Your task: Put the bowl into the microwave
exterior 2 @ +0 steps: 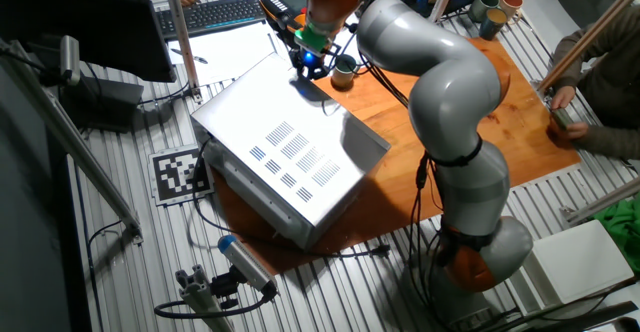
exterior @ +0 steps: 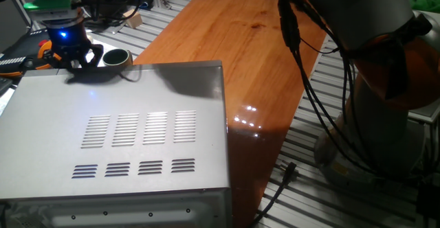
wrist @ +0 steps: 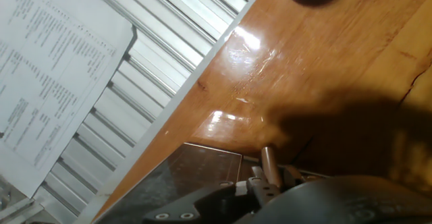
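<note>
1. Wooden tabletop [exterior: 234, 42] is lying on a slatted metal bench, with printed paper [wrist: 47, 69] resting on the slats left of the gripper in the hand view.
2. The microwave [exterior: 130, 142] is sitting just below and in front of the gripper, vent slots up; its door is not clearly showing in any view.
3. The gripper [exterior: 79, 58] is hanging over the microwave's far edge, blue light glowing above it. Its fingers are nearly closed.
4. The bowl [exterior: 117, 58] is standing upright on the wood just right of the gripper, apparently not held.
5. Judging by this, the step of opening the microwave door is in hand. The next move is calling for gripping the microwave's door and pulling it open.
</note>
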